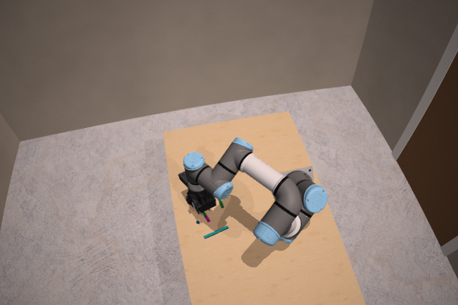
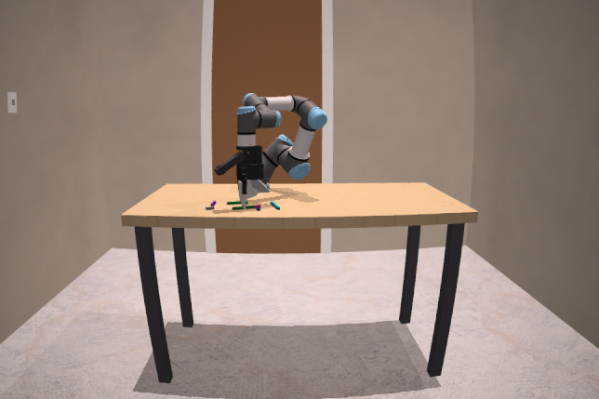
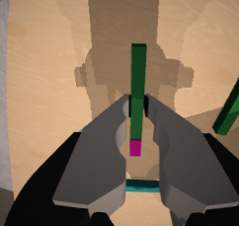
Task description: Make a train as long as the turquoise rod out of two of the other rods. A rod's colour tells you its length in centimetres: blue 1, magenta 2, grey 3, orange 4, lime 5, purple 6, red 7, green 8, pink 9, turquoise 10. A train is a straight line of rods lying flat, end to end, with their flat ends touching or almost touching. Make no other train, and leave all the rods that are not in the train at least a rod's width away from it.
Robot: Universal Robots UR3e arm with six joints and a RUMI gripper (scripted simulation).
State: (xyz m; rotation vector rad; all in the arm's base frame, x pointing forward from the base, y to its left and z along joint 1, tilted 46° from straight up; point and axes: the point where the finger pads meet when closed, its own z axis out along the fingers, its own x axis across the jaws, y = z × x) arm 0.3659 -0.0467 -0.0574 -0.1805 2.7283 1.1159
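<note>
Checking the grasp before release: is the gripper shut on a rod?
Yes. The gripper is shut on the green rod, whose end meets the magenta rod.

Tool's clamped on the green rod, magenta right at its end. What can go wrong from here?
1. The tool grips the green rod beside the magenta rod; opening or lifting could nudge either, spoiling the line.
2. The second green rod lies angled nearby, possibly too close to the train.
3. The turquoise rod lies just past the magenta end.

Brown door (image 2: 266,94), taupe walls, wooden table (image 2: 387,200), mottled grey floor
</note>
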